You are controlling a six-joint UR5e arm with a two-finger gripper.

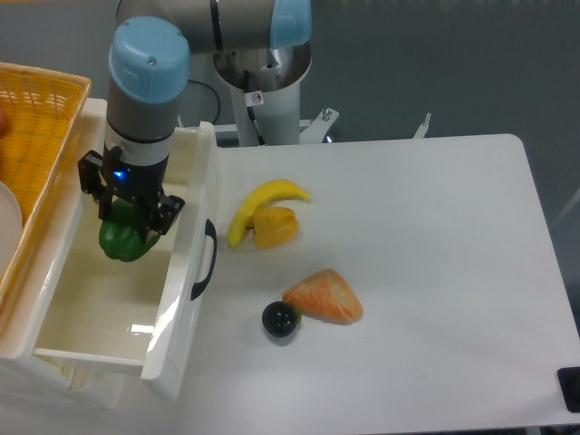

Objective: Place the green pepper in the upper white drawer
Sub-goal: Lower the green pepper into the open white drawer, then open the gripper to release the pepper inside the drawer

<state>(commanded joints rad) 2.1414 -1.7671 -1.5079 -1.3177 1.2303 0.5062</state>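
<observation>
The green pepper [124, 238] is glossy dark green and hangs in my gripper [130, 213], whose black fingers are shut on its top. It is held over the inside of the upper white drawer [172, 317], which is pulled open at the left with its black curved handle [206, 260] facing the table. The pepper is near the drawer's middle, above its floor; I cannot tell whether it touches the floor.
A yellow woven basket [36, 136] stands at the far left behind the drawer. On the table lie a yellow banana [258, 204], an orange piece [276, 227], an orange wedge [324, 297] and a small dark ball [280, 319].
</observation>
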